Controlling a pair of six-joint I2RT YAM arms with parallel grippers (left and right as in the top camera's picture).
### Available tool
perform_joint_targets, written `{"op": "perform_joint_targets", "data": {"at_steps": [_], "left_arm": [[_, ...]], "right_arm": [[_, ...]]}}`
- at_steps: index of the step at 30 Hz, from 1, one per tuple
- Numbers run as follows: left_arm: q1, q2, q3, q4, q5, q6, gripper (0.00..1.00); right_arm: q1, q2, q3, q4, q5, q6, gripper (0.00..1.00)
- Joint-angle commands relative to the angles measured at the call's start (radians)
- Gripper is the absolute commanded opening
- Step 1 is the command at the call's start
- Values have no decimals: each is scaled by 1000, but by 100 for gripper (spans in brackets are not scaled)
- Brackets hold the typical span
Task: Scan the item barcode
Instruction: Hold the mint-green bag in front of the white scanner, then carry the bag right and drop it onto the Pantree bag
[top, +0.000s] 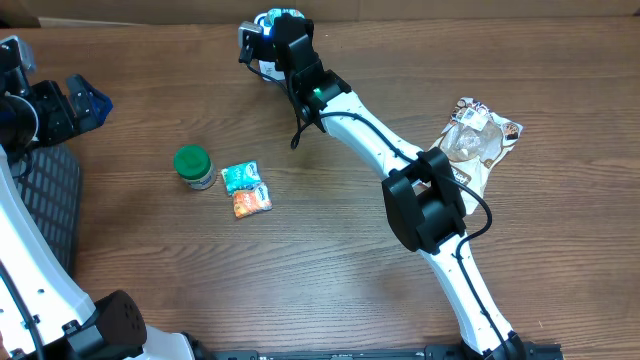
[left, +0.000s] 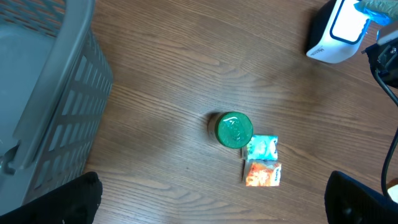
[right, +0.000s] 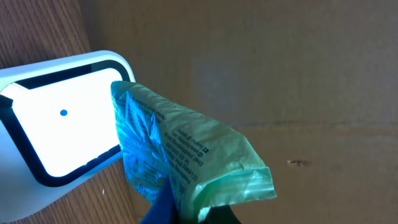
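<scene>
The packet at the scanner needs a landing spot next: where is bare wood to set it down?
Bare wood spreads between the orange packet and the right arm, running to the near edge. Another free patch lies between the green-lidded jar and the scanner. Crowded: at the scanner, where the right gripper holds the green packet, and by the clear bag.

A brown wood-grain table (top: 300, 280) (evenly lit) meets a cardboard wall (right: 280, 62).

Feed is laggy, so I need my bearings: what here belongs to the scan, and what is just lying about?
In the job: green packet, shut in the right gripper; scanner.
Lying about: green-lidded jar; teal packet; orange packet; clear bag; grey basket.
</scene>
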Motion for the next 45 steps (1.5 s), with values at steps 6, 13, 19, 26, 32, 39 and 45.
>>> {"op": "perform_joint_targets", "data": {"at_steps": [6, 13, 19, 26, 32, 39, 45], "left_arm": [[-1, 10, 2, 2, -2, 15, 100], [-1, 10, 2, 2, -2, 15, 100], [-1, 10, 2, 2, -2, 15, 100], [-1, 10, 2, 2, -2, 15, 100], [-1, 10, 2, 2, -2, 15, 99], [-1, 10, 2, 2, -2, 15, 100], [-1, 10, 2, 2, -2, 15, 100]], "right_arm": [[8, -98, 7, 2, 13, 291, 4], [7, -308, 10, -310, -17, 624, 4], [-26, -558, 10, -733, -212, 1022, 4], [-215, -724, 10, -1178, -562, 1333, 4], [-418, -684, -7, -1447, -736, 1336, 4], [-578, -661, -235, -1382, -740, 1346, 4], [-689, -661, -499, -1220, -748, 1409, 4]]}}
